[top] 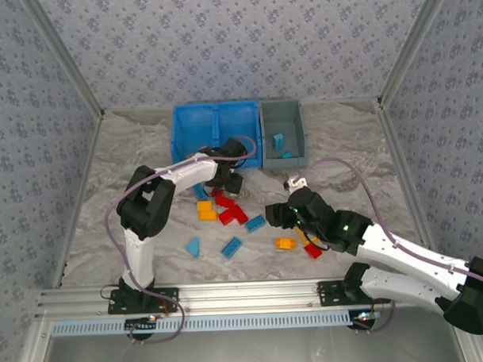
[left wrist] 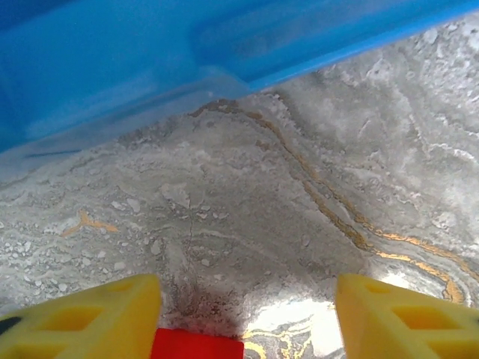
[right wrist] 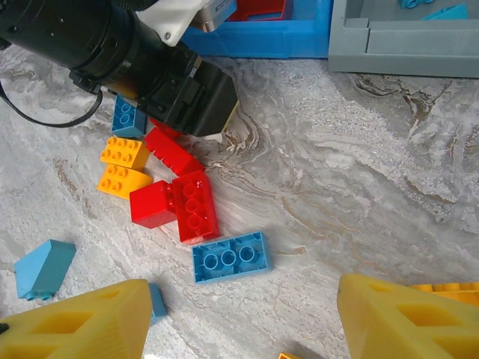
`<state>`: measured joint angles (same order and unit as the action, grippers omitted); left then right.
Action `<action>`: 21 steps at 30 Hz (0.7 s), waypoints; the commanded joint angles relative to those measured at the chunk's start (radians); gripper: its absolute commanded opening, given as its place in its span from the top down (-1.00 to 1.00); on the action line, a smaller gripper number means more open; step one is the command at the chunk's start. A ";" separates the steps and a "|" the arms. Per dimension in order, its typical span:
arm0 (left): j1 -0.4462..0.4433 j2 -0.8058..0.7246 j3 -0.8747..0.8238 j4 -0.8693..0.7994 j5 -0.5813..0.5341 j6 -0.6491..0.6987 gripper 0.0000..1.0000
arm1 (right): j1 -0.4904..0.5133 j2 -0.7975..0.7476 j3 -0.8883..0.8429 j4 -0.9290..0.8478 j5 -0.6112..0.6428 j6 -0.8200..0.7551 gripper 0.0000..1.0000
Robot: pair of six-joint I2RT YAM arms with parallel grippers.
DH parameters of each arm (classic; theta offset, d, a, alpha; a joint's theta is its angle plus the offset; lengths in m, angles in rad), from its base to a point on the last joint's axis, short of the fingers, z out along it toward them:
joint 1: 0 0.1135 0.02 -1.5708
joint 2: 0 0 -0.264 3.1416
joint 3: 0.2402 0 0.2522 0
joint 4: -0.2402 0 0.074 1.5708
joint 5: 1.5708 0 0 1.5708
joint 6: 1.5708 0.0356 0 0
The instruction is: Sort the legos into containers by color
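Loose legos lie mid-table: red ones (top: 233,215), orange ones (top: 207,213) and light blue ones (top: 232,246). The blue two-compartment container (top: 216,128) and the grey container (top: 282,130) stand at the back; the grey one holds blue bricks (top: 279,140). My left gripper (top: 232,181) hovers over the red pile just in front of the blue container, open, with a red brick (left wrist: 196,344) beside its left finger. My right gripper (right wrist: 243,299) is open above bare table, with an upturned blue brick (right wrist: 229,256) just ahead of it.
An orange brick (top: 286,243) and a red brick (top: 313,250) lie under the right arm. A blue wedge (right wrist: 45,268) sits left of the right gripper's left finger. The left arm's black wrist (right wrist: 172,75) hangs over the pile. The blue container's wall (left wrist: 150,60) is close ahead of the left gripper.
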<state>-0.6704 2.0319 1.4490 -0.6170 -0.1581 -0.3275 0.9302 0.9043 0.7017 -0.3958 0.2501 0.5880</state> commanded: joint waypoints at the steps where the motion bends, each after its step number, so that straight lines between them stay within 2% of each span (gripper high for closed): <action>1: -0.009 -0.085 -0.032 -0.032 -0.050 -0.035 -0.37 | 0.005 -0.001 0.021 -0.016 0.019 0.014 -0.38; 13: 0.005 -0.137 -0.118 -0.032 -0.065 -0.126 -0.41 | 0.008 0.020 0.016 -0.004 -0.007 0.017 -0.38; 21: 0.003 -0.110 -0.132 -0.026 -0.024 -0.194 -0.27 | 0.008 0.052 0.027 0.022 -0.061 0.003 -0.39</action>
<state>-0.6720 1.9251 1.3197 -0.6312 -0.1970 -0.4839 0.9306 0.9485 0.7021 -0.3882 0.2111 0.5877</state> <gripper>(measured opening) 0.642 0.693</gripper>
